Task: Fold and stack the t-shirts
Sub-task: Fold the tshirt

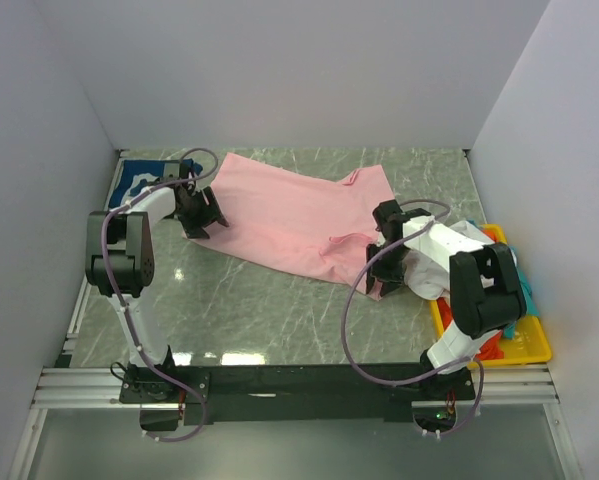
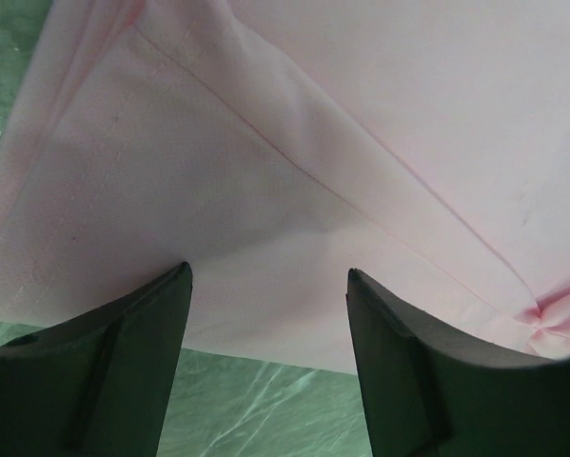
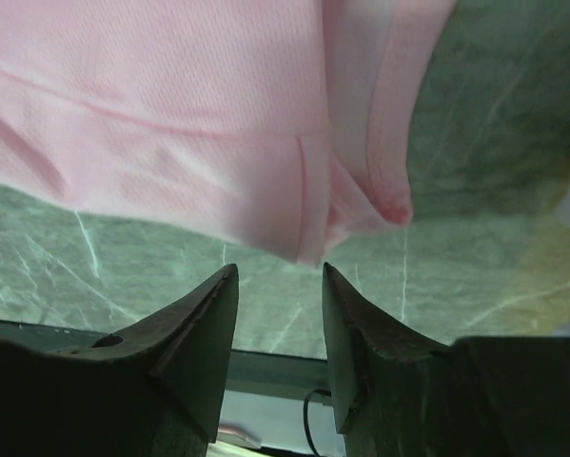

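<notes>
Even white light is falling from above, casting soft shadows. Glare is shining off the tabletop (image 1: 219,357) near its front edge. The left claw (image 2: 268,276) and right claw (image 3: 280,271) are looking dark and blurry; the pink shirt (image 2: 294,171) is showing a crisp weave.

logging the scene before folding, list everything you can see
pink t-shirt: one, light pink, spread out mid-table
navy t-shirt: one, navy with white print, far left corner
white t-shirt: one, white, tray's far end, partly hidden
teal t-shirt: one, teal, tray's right side
orange-red t-shirt: one, orange-red, tray's near end
tray: one, yellow, table's right edge
table: one, green marble, under everything
left fingers: two, black, open, at pink t-shirt's left edge
right fingers: two, black, open, at its near right corner
</notes>
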Controlling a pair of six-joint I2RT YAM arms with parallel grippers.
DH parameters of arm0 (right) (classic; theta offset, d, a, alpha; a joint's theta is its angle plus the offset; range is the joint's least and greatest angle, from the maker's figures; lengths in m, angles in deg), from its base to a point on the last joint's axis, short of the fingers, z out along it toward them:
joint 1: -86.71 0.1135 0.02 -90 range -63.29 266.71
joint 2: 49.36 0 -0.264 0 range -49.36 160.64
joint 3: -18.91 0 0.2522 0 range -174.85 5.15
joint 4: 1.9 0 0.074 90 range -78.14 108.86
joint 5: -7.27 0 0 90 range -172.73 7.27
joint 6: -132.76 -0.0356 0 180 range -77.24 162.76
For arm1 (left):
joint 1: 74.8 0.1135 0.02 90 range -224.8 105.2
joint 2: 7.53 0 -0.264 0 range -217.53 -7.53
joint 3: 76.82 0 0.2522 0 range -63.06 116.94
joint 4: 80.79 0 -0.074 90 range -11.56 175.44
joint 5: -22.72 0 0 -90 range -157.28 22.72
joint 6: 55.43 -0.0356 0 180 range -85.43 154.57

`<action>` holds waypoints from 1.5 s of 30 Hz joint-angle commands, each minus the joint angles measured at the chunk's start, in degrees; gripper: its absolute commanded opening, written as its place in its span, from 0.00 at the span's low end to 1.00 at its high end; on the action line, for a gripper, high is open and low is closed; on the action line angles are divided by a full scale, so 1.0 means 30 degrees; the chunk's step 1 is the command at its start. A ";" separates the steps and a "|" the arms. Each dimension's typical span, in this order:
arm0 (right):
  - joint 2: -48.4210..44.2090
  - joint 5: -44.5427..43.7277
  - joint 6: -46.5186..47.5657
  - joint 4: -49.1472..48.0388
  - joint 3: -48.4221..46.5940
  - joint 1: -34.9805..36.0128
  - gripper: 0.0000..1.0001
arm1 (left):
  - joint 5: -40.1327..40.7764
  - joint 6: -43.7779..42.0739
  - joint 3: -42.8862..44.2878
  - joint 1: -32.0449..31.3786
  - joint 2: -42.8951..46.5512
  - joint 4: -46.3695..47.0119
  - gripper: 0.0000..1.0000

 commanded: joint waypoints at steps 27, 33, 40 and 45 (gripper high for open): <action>0.0954 -0.2635 0.0815 0.1981 -0.0253 -0.0071 0.06 | 0.2668 -0.2148 0.0544 0.0257 -0.0854 0.0508 0.73; 0.0895 -0.2579 0.1021 0.2685 -0.0691 -0.0071 0.30 | 0.1852 -0.1974 0.0076 0.0199 -0.0446 0.1005 0.73; -0.0159 -0.1700 0.1342 0.4411 -0.3497 -0.0042 0.50 | 0.0445 -0.0802 0.0892 -0.0006 0.0988 0.1123 0.77; -0.0074 -0.0121 0.1694 0.4358 -0.5700 0.0221 0.49 | -0.0112 -0.0100 0.1832 -0.0357 0.1547 0.1180 0.78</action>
